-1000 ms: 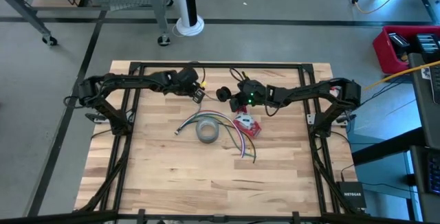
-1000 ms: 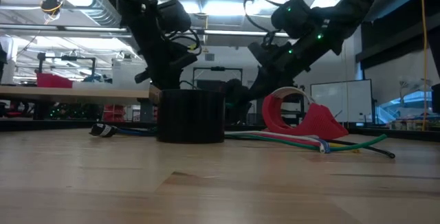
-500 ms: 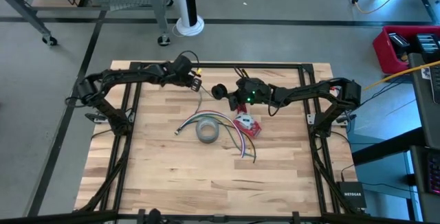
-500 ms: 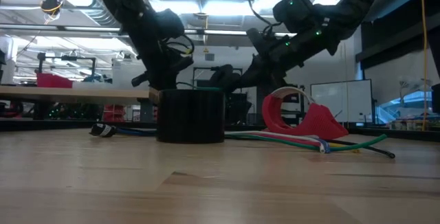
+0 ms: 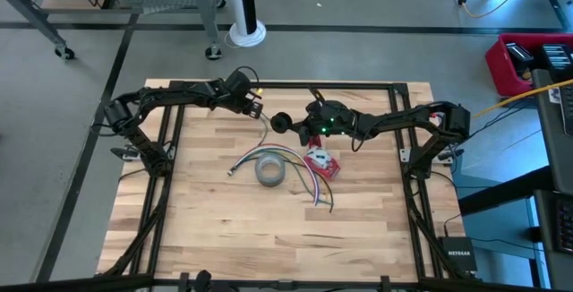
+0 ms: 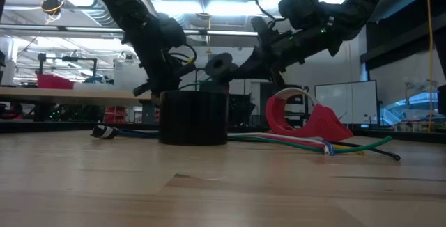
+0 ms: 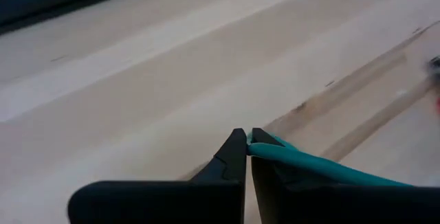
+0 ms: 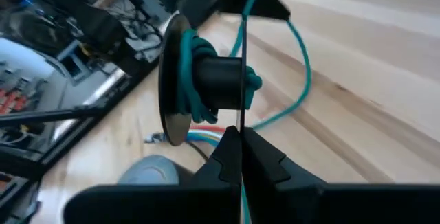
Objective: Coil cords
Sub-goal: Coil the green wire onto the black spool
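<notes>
The green cord point(image 8: 302, 52) runs from the left hand point(image 5: 256, 109), pinched on it, to the spool point(image 8: 206, 80) by the right hand point(image 5: 288, 123), pinched too.

The surface point(image 5: 269, 220) is pale wood in jointed planks, smooth with a soft sheen. The teal cord point(image 8: 302, 59) looks like smooth, rubbery plastic, wound on a matt black spool point(image 8: 216, 83). The fingers point(image 7: 237, 165) are matt black plastic; the tape dispenser point(image 6: 306, 119) is glossy red plastic.
</notes>
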